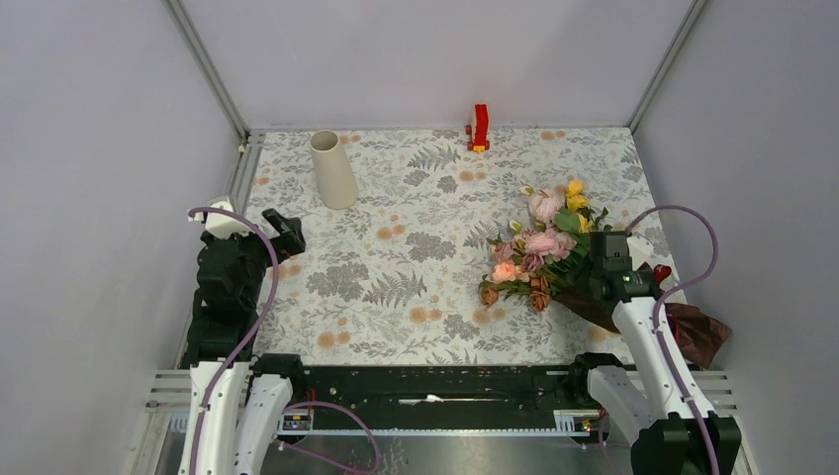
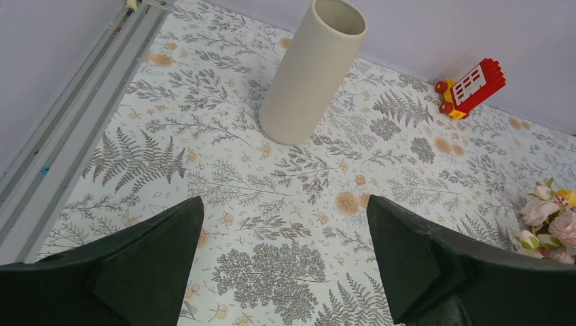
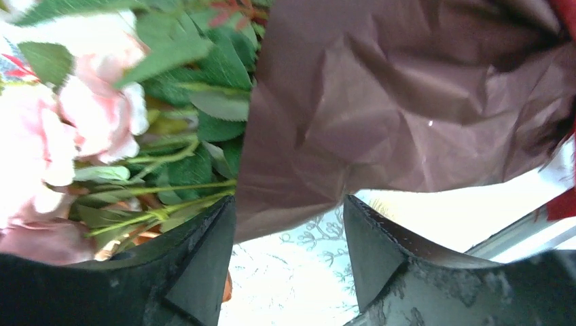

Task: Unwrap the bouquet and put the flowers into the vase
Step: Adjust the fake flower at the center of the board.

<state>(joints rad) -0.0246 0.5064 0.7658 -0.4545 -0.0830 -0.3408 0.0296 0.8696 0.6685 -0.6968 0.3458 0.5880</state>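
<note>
Bouquet [image 1: 539,252] by table [image 1: 396,198] right edge, stems toward near-right corner | right end effector [image 3: 289,204] on it, jaws apart at paper [image 3: 407,102] | left end effector [image 2: 285,204] wide open, empty, well apart

The table [image 1: 396,287], under a grey-and-orange floral cloth, carries an upright cream tapered vase [image 1: 333,170] far left, a red-and-yellow toy block [image 1: 480,128] at the back, and a pink-and-yellow bouquet [image 1: 539,247] lying on the right.

Vase [image 1: 333,169] stands near the table's [image 1: 396,327] far-left corner; bouquet [image 1: 539,255] lies by the right edge, right gripper [image 1: 605,247] over it.
</note>
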